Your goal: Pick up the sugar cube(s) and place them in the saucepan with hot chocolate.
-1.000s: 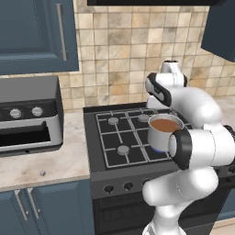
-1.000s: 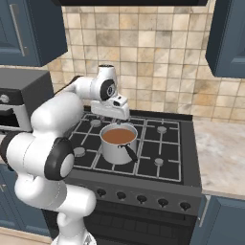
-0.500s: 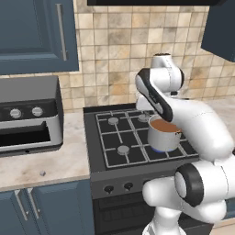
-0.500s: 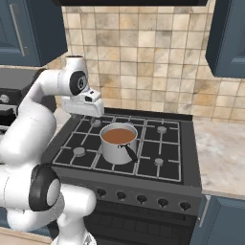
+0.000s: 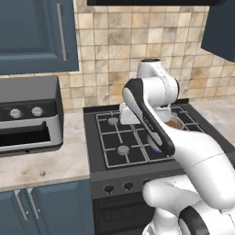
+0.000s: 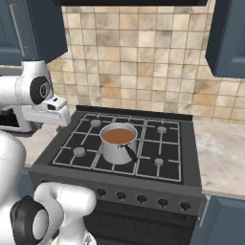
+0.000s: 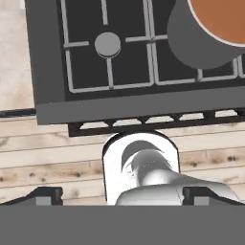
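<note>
So far: by my reading, nothing of the task is done; no cube is held, no cube shows in the brown liquid, and both the pick-up and the drop remain.
Stove [image 6: 119, 184]: black gas hob with grates, set between two stretches of stone surface [image 5: 55, 160]; it carries one pot.
Countertop oven [image 5: 27, 119]: sits on the surface left of the stove, door shut; what is inside cannot be told.
Saucepan [image 6: 118, 143]: upright on the middle of the grates, its dark handle pointing toward the front; filled nearly to the rim with hot chocolate [image 7: 215, 19], smooth and brown.
Fingers [image 7: 45, 196]: spread wide apart, with nothing between them; the hand hangs over the left side of the stove, looking down past its front edge to the wooden floor, with the saucepan off to one side.
Sugar cube [image 5: 42, 173]: a tiny greyish speck lies on the surface left of the stove, near the front edge, well apart from the saucepan and the fingers; probably one cube, though it is too small to be sure.
Left to do: likely carry the hand over to that speck, close on it, and bring it above the pot.
</note>
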